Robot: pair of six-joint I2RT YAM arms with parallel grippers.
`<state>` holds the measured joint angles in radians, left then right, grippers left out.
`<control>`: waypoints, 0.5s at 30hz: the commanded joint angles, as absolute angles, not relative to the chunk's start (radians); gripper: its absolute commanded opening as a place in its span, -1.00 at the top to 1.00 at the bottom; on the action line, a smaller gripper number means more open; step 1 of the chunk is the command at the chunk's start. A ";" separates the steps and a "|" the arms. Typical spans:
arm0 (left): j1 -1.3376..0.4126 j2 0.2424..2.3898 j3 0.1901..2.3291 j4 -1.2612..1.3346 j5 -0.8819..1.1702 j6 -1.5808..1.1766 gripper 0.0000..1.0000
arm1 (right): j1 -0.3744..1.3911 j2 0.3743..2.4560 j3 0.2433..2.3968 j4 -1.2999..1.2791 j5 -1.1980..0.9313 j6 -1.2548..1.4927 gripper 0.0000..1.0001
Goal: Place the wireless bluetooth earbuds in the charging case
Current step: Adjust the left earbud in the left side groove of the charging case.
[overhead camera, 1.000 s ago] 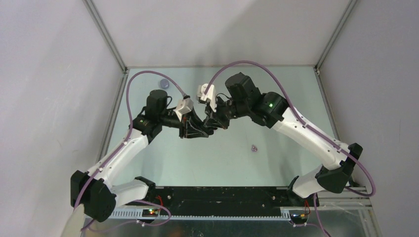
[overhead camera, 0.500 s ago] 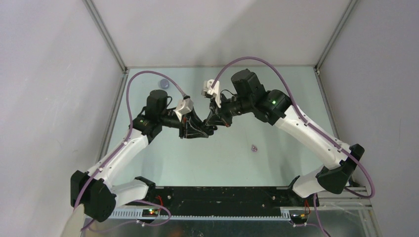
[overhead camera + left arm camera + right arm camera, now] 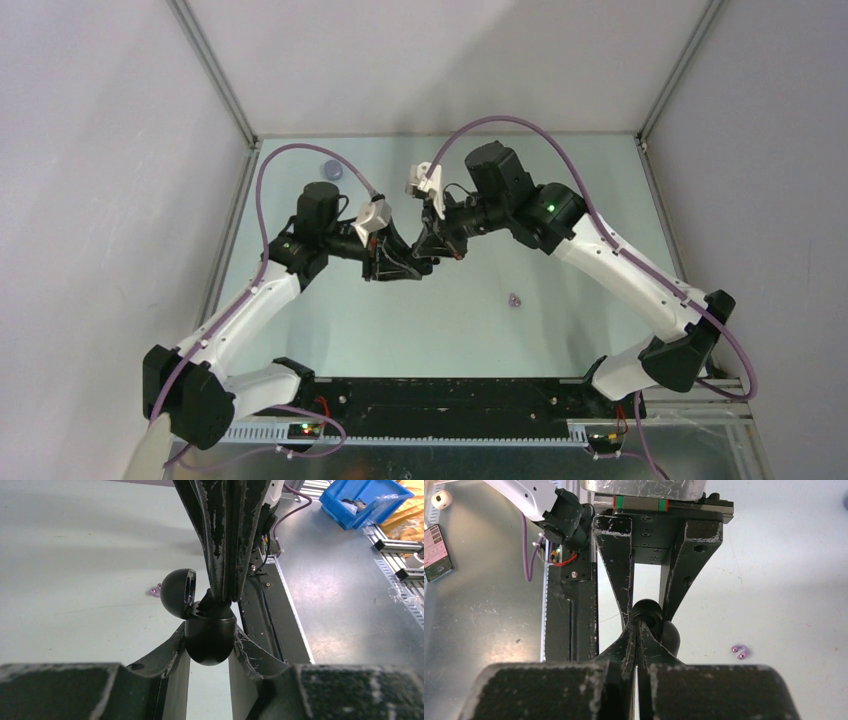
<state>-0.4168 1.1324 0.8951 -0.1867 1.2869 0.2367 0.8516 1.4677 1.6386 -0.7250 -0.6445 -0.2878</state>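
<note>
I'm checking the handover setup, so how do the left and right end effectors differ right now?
The left end effector has its fingers apart, clamped on the sides of the case. The right end effector is shut, its fingertips pressed together. The left carries the case, while the right only pokes its tips at the case's open mouth. It pinches no earbud. Both are black, scuffed and meet at the case.

No lettering is legible (the small device (image 3: 436,552) shows only blur).
</note>
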 commanded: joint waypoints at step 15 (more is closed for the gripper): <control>-0.420 1.131 0.906 -0.181 1.306 0.257 1.00 | 0.884 1.433 1.689 -0.759 -0.534 -0.354 0.64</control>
